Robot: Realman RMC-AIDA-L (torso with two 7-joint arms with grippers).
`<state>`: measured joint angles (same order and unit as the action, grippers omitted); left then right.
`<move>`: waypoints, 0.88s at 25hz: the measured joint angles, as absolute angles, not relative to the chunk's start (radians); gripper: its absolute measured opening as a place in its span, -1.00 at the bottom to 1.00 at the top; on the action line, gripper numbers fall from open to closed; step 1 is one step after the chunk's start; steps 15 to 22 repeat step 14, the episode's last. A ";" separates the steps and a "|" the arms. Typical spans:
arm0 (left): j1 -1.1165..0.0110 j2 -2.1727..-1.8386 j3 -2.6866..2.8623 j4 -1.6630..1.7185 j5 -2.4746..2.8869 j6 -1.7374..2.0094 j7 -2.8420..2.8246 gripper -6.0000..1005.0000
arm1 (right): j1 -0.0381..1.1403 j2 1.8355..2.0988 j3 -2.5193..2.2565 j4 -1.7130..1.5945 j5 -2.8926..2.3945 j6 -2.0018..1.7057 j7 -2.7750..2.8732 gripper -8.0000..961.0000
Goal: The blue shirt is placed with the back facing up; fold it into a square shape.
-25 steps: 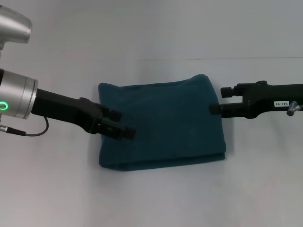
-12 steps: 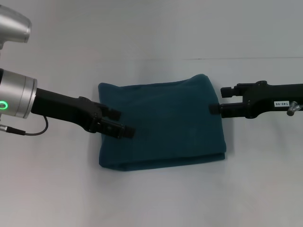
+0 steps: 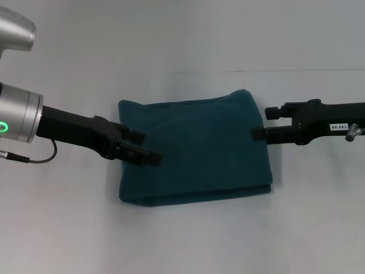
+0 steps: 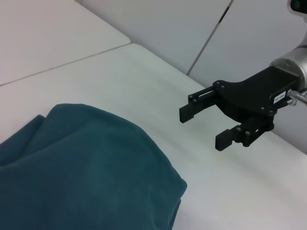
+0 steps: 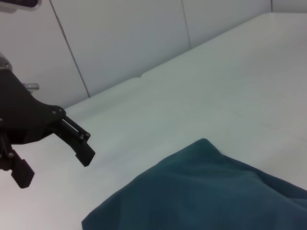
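The shirt (image 3: 194, 154) lies folded into a rough rectangle in the middle of the white desk (image 3: 182, 240). Along its near edge the layers show as a doubled lip, thickest at the near right corner; how many layers lie underneath cannot be told. Only plain cloth faces up.

The left gripper (image 3: 147, 148) reaches in from the left and overlaps the shirt's left edge in the head view. Whether it touches the cloth or hangs just above it cannot be made out from there. In the right wrist view (image 5: 53, 160) its two fingers stand apart with nothing between them, the lower one cut off by the picture's edge, and they show clear of the shirt (image 5: 206, 191). The arm behind it runs out of the head view, with a green ring lit on its silver body.

The right gripper (image 3: 256, 133) comes in from the right at the shirt's right edge, a little farther back. Its tips stand apart in the head view. The left wrist view (image 4: 204, 123) shows its fingers spread and empty, above bare desk beside the shirt (image 4: 86, 172).

Beyond the shirt a faint seam crosses the desk. The shirt's far right corner bulges slightly outward.
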<state>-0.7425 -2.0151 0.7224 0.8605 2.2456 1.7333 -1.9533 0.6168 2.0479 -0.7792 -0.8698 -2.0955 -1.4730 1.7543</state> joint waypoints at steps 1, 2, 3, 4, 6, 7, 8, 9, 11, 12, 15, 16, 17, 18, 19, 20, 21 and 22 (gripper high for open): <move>-0.742 -2.015 0.722 0.861 2.246 1.734 -1.953 0.83 | 0.616 2.048 -0.779 -0.870 -2.095 -1.473 1.754 0.65; -0.742 -2.016 0.722 0.861 2.246 1.735 -1.953 0.83 | 0.616 2.048 -0.779 -0.870 -2.095 -1.473 1.754 0.65; -0.742 -2.016 0.722 0.861 2.246 1.735 -1.953 0.83 | 0.616 2.048 -0.779 -0.870 -2.095 -1.473 1.754 0.65; -0.741 -2.016 0.722 0.861 2.246 1.736 -1.953 0.83 | 0.615 2.048 -0.779 -0.870 -2.095 -1.473 1.754 0.65; -0.738 -2.016 0.722 0.862 2.244 1.736 -1.953 0.83 | 0.615 2.048 -0.780 -0.870 -2.096 -1.473 1.754 0.65; -0.737 -2.015 0.721 0.862 2.244 1.737 -1.953 0.83 | 0.615 2.048 -0.780 -0.870 -2.096 -1.473 1.754 0.65; -0.737 -2.015 0.721 0.862 2.243 1.737 -1.953 0.83 | 0.615 2.048 -0.781 -0.870 -2.097 -1.473 1.754 0.65; -0.737 -2.015 0.721 0.862 2.243 1.737 -1.953 0.83 | 0.615 2.048 -0.781 -0.870 -2.097 -1.473 1.754 0.65; -0.737 -2.014 0.721 0.862 2.243 1.737 -1.952 0.83 | 0.615 2.048 -0.782 -0.870 -2.097 -1.473 1.754 0.65; -0.736 -2.014 0.721 0.862 2.243 1.737 -1.951 0.83 | 0.615 2.048 -0.782 -0.870 -2.097 -1.473 1.754 0.65; -0.736 -2.014 0.721 0.862 2.243 1.737 -1.950 0.83 | 0.616 2.048 -0.782 -0.870 -2.098 -1.474 1.756 0.65; -0.736 -2.014 0.721 0.862 2.243 1.737 -1.950 0.83 | 0.616 2.048 -0.782 -0.870 -2.098 -1.474 1.756 0.65; -0.736 -2.014 0.721 0.862 2.243 1.737 -1.950 0.83 | 0.616 2.048 -0.782 -0.870 -2.098 -1.474 1.756 0.65; -0.736 -2.014 0.721 0.862 2.243 1.737 -1.950 0.83 | 0.616 2.048 -0.782 -0.870 -2.098 -1.474 1.756 0.65; -0.736 -2.014 0.721 0.862 2.243 1.737 -1.950 0.83 | 0.616 2.048 -0.782 -0.870 -2.098 -1.474 1.756 0.65; -0.736 -2.014 0.721 0.862 2.243 1.737 -1.950 0.83 | 0.616 2.048 -0.782 -0.870 -2.098 -1.474 1.756 0.65; -0.736 -2.014 0.721 0.862 2.243 1.737 -1.950 0.83 | 0.616 2.048 -0.782 -0.870 -2.098 -1.474 1.756 0.65; -0.736 -2.014 0.721 0.862 2.243 1.737 -1.950 0.83 | 0.616 2.048 -0.782 -0.870 -2.098 -1.474 1.756 0.65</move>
